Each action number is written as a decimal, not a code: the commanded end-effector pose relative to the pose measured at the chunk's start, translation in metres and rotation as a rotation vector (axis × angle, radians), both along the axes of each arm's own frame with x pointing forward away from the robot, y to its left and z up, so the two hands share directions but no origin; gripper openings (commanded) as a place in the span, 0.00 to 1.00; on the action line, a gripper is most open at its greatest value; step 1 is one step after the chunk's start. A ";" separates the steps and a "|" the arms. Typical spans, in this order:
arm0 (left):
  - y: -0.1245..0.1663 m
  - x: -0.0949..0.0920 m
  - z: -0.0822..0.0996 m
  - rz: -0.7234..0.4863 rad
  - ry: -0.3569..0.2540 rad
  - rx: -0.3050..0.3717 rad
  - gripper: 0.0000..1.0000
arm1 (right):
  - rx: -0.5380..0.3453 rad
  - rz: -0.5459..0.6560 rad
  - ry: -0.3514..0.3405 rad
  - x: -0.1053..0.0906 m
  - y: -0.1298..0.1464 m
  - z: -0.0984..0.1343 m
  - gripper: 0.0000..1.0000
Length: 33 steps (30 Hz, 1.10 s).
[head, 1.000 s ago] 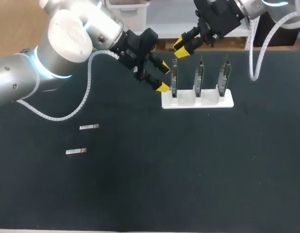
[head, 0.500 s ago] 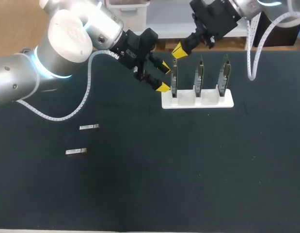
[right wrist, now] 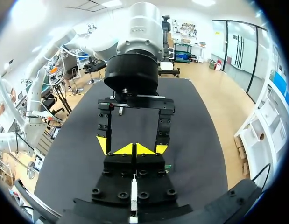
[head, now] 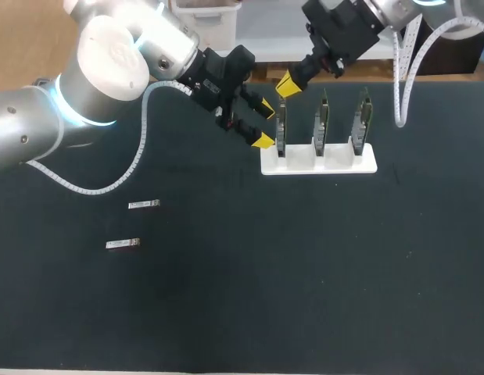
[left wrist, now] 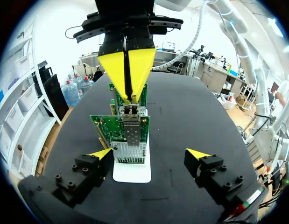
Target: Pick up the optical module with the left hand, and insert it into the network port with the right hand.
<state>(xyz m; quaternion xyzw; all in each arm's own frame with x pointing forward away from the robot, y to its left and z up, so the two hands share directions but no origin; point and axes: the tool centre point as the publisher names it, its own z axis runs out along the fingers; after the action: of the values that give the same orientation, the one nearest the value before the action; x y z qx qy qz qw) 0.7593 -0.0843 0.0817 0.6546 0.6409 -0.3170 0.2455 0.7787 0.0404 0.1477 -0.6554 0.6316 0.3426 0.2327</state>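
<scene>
My left hand hangs wide open and empty in the upper middle of the frame. Its yellow fingertips sit just left of the white stand. In the left wrist view that stand lies ahead of the spread fingers, with the bare black bench beneath them.

Three green circuit boards stand upright in a row on the stand. The leftmost board is nearest this hand, and its metal port cage runs up its face towards its top edge.

My right hand comes in from the upper right corner with its yellow tips pressed together into one wedge. I can see nothing gripped between them. The wedge points down close over the top edge of that leftmost board, and I cannot tell whether it touches.

Two optical modules lie flat on the bench in the left half of the frame, well apart from both hands and from the stand. One optical module lies slightly above and to the right of the other module, with a gap between them.
</scene>
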 end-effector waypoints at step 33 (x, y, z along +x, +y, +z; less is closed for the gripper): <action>-0.001 0.001 0.001 -0.001 0.004 0.007 1.00 | -0.045 -0.005 0.078 0.003 -0.001 -0.016 0.00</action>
<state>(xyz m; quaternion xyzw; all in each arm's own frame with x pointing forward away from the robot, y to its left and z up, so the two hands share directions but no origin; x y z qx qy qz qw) 0.7593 -0.0843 0.0817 0.6546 0.6409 -0.3170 0.2455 0.7780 0.0400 0.1411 -0.6451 0.6504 0.3493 0.1972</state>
